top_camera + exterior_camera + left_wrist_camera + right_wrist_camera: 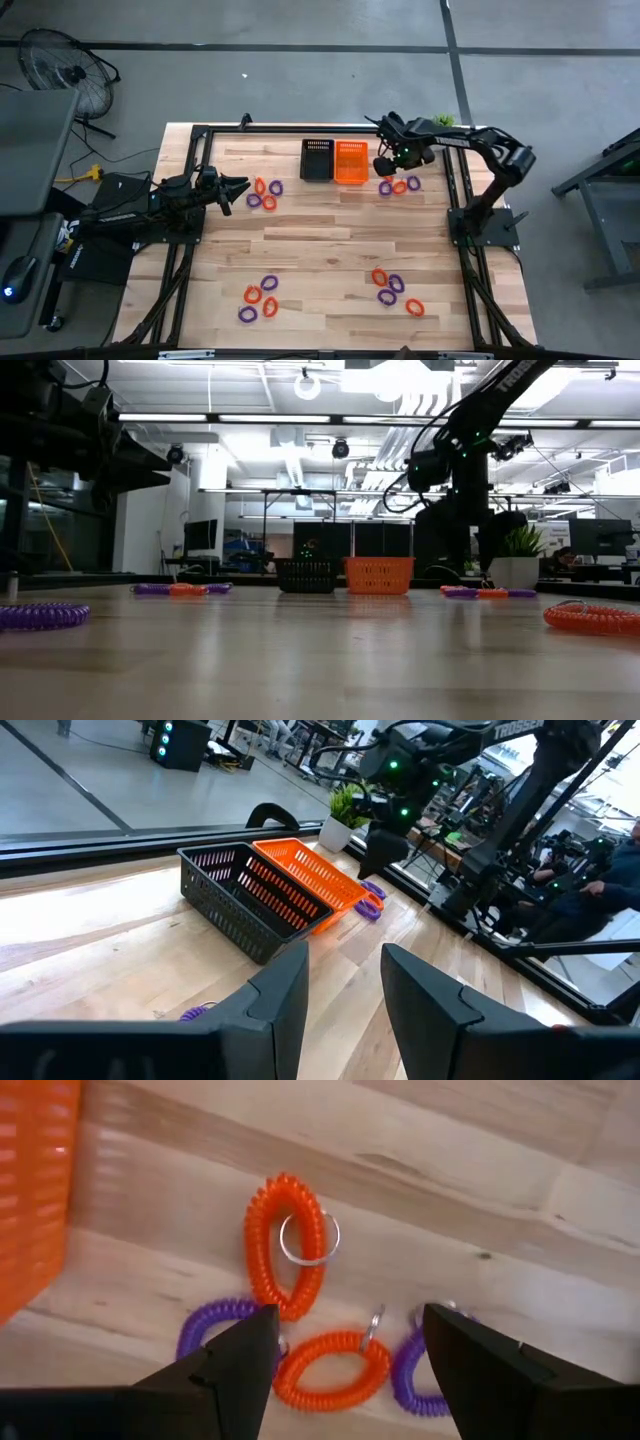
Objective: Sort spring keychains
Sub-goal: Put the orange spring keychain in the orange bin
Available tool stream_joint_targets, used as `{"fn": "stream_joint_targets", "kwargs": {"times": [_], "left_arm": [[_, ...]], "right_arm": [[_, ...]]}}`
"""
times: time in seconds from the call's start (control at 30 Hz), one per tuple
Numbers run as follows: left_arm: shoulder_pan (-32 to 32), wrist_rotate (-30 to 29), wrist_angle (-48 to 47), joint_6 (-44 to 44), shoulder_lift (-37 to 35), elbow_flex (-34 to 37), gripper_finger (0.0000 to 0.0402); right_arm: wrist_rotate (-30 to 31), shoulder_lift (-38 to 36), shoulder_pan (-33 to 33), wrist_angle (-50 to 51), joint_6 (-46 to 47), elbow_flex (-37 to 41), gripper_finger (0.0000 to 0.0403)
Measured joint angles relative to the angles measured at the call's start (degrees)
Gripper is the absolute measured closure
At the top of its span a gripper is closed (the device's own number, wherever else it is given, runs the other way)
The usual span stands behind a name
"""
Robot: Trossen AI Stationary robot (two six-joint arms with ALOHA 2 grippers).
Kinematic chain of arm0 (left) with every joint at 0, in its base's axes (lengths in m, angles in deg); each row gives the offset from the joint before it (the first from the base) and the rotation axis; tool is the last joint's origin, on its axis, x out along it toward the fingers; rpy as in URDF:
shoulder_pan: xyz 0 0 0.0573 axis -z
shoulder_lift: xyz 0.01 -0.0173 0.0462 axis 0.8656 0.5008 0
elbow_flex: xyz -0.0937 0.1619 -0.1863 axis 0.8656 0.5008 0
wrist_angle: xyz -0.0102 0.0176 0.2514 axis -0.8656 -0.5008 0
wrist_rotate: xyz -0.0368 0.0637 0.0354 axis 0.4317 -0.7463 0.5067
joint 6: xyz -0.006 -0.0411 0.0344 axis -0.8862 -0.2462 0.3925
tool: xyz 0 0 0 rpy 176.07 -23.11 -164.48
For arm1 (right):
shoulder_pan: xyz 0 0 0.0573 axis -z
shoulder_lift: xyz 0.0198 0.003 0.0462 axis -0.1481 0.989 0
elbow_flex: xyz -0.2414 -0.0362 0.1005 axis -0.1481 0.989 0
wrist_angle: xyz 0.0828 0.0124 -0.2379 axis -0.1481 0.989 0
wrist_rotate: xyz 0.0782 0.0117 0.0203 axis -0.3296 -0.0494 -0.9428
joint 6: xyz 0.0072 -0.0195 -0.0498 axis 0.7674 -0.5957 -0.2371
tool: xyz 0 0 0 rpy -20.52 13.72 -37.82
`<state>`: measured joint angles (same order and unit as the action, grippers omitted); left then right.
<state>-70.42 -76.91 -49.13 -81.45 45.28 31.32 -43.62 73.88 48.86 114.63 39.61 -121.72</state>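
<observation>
The right tool [345,1360] hangs open, jaws wide apart, directly over a cluster of keychains [399,185] near the far edge of the bench [330,250], just beside the orange basket [350,162]. Nothing is held between its fingers [235,1365]. In the right wrist view that cluster shows as an orange coil [285,1245] with a metal ring lying on it, a second orange coil [333,1370] under the tool, and two purple ones [215,1330], one on each side, close together or touching.

The black basket [317,159] stands touching the orange one at the middle of the far edge.

The left tool [238,187] waits at the left edge, open and empty, pointing across the bench toward a second cluster [265,194] of orange and purple coils just beyond its tips.

Two more mixed groups lie toward the near edge: one left of centre [258,298], one right of centre [395,291], well apart from the baskets.
</observation>
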Motion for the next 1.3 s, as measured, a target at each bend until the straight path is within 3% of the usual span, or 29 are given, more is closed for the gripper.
{"fn": "stream_joint_targets", "kwargs": {"times": [0.97, 1.3], "left_arm": [[0.0, 0.0, 0.0, 0.0, 0.0, 0.0, 0.0275], [0.0, 0.0, 0.0, 0.0, 0.0, 0.0, 0.0275]], "right_arm": [[1.8, 2.5, 0.2, -2.8, -0.1, 0.1, 0.0159], [0.7, 2.5, 0.2, -7.1, 1.6, 6.0, 0.0159]]}}
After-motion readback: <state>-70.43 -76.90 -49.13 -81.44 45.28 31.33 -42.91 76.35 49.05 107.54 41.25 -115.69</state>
